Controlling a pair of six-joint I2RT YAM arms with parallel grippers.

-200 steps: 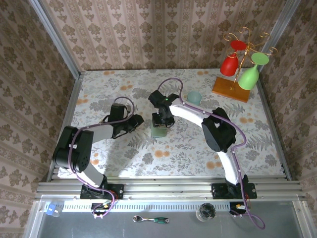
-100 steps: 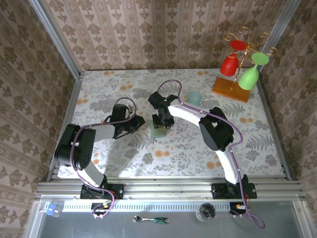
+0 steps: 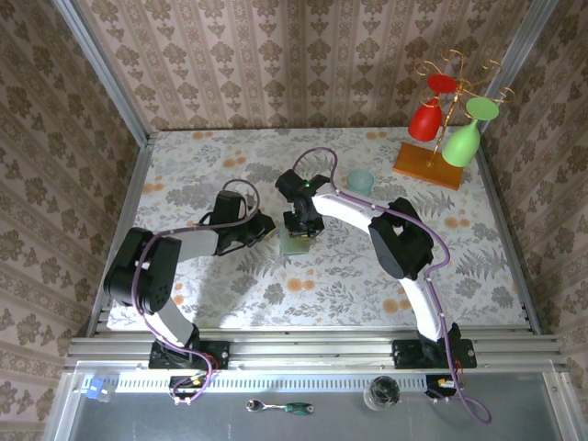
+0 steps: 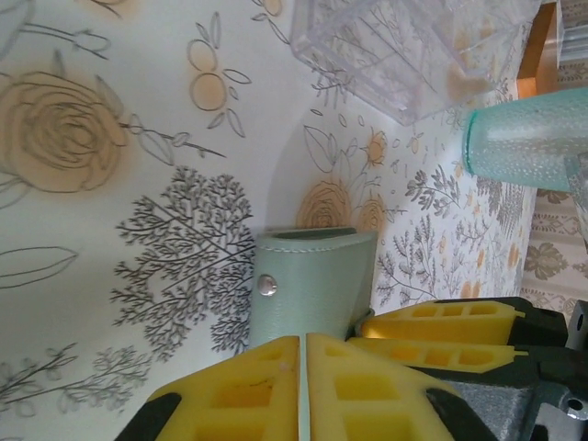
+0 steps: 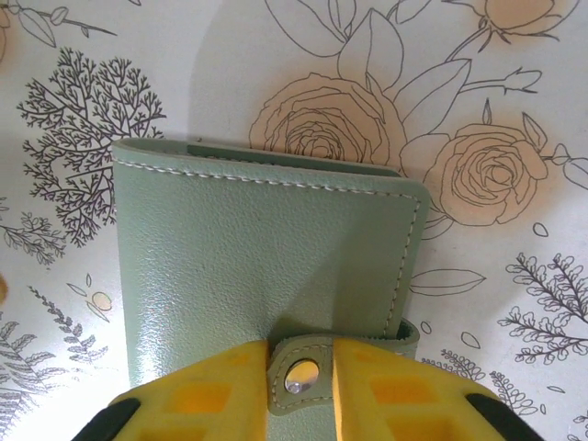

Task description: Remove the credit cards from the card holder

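Observation:
The card holder (image 5: pixel 266 266), a grey-green wallet, lies closed on the flowered table (image 3: pixel 367 266), seen from above as the card holder (image 3: pixel 294 244). Its snap strap (image 5: pixel 301 375) sits between my right gripper's (image 5: pixel 301 354) yellow fingers, which press it from both sides. My left gripper (image 4: pixel 301 342) is nearly shut on nothing, just short of the card holder (image 4: pixel 312 280), coming at it from the left. From above, the right gripper is at the holder and the left gripper (image 3: pixel 265 228) is just left of it. The credit cards are hidden.
A pale teal cup (image 3: pixel 360 179) stands just behind the right arm, the same cup (image 4: pixel 528 138) that the left wrist view shows. A wooden rack (image 3: pixel 430 165) with red and green glasses fills the back right corner. A clear plastic piece (image 4: pixel 404 46) is beyond the holder.
My left gripper has slid right toward the holder and narrowed. The right gripper's fingers have narrowed onto the snap strap.

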